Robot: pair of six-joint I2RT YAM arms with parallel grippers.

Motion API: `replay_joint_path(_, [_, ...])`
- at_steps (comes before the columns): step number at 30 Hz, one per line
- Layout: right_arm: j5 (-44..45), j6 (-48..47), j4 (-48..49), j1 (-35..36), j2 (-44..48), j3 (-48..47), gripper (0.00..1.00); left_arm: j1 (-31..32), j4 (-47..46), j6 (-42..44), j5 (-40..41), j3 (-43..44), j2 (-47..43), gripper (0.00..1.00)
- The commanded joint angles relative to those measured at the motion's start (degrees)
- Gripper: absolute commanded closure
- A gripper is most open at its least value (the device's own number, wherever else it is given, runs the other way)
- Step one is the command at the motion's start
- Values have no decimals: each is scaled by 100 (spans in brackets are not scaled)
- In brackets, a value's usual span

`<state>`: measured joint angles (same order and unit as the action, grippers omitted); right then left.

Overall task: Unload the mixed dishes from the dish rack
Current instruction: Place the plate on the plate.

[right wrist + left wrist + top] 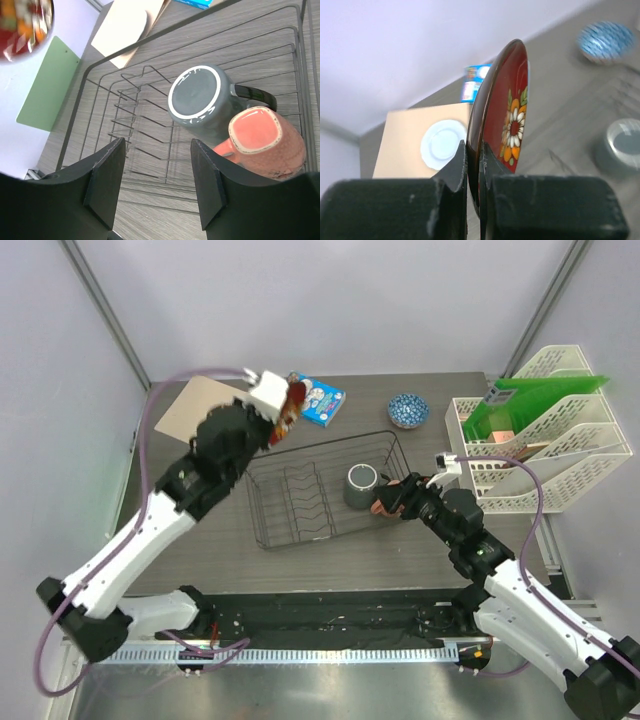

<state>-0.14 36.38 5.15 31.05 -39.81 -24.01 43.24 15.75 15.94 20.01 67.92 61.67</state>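
Left pincer point(472, 160) is clenched on the lower rim of the red patterned plate point(507, 115), which it carries edge-on in the air above the far left part of the counter point(330, 565), outside the dish rack point(290, 502). Beyond it, in the far left corner, lies a tan board point(402, 145) with a white disc point(442, 145) on it. The grip takes only a narrow strip of glossy rim. My worry is that the plate pivots or slides out when the wrist tilts to lay it down. It could also knock the white disc if it goes down there.

Right pincer point(157, 172) is released, jaws apart with nothing between them, hovering over the rack's near right end. The dark grey mug point(197, 97) stands upside down in the rack just beyond the gap. The pinkish-brown mug point(262, 137) sits against it, outside the gap, on the outer side of one finger. Closing from here would catch no mug, I judge, and might snag a wire. Because the mugs touch, reaching for one may shove the other. The blue-and-white bowl point(408, 410) is already out, near the far edge of the counter.
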Motion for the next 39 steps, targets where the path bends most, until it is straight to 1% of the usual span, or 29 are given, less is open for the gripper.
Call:
replay_joint_path(1, [-126,97,188,15,149,-253,40,-1342,497,-2552,895,1634,1124,100])
replay_joint_path(2, [-144,97,180,15,167,-253,40,-1693,717,-3083,647,1819,1285,100])
replay_joint_path(3, [-161,123,154,15,184,-245,40,-2323,710,-3532,349,2065,1417,100])
replay_joint_path(4, [-170,141,153,24,202,-245,40,-2616,676,-4355,-150,2137,1705,100])
replay_joint_path(5, [-170,150,136,15,237,-253,40,-2889,562,-4728,-451,2225,1865,100])
replay_joint_path(6, [-196,159,127,24,289,-245,40,-3370,509,-5089,-733,2304,2066,100])
replay_joint_path(7, [-197,194,136,15,325,-236,40,-3593,430,-5510,-1014,2418,2251,100])
replay_joint_path(8, [-197,194,127,24,342,-236,40,-3786,151,-6228,-1669,2419,2645,100])
replay_joint_path(9, [-197,194,127,15,386,-227,40,-4145,-52,-6687,-1963,2401,2831,100])
replay_joint_path(10, [-197,194,127,15,395,-236,40,-4288,-394,-7031,-2470,2210,2998,100])
replay_joint_path(11, [-179,203,118,24,413,-244,40,-4472,-1145,-7331,-2824,2121,3392,100])
replay_joint_path(12, [-179,211,101,24,413,-262,40,-4639,-1405,-7864,-3288,2068,3578,100])
replay_joint_path(13, [-197,212,101,24,422,-271,40,-4684,-1573,-7992,-3441,2059,3798,100])
replay_joint_path(15, [-232,212,109,15,430,-306,40,-4729,-2100,-8116,-3687,2111,4254,100])
replay_joint_path(17, [-241,185,118,15,378,-332,40,-4720,-2382,-8116,-3855,2190,4519,100])
replay_joint_path(22, [-197,71,127,15,229,-376,40,-4720,-2252,-7871,-3891,2296,5187,100])
replay_joint_path(28, [-161,36,179,7,62,-376,40,-4729,-1918,-7536,-3610,2094,5312,100])
replay_joint_path(34, [-170,44,303,15,-158,-394,40,-4746,-1462,-7176,-3065,1760,5127,100])
replay_joint_path(39, [-223,97,417,15,-255,-350,40,-4790,-1214,-7009,-2950,1532,5110,100])
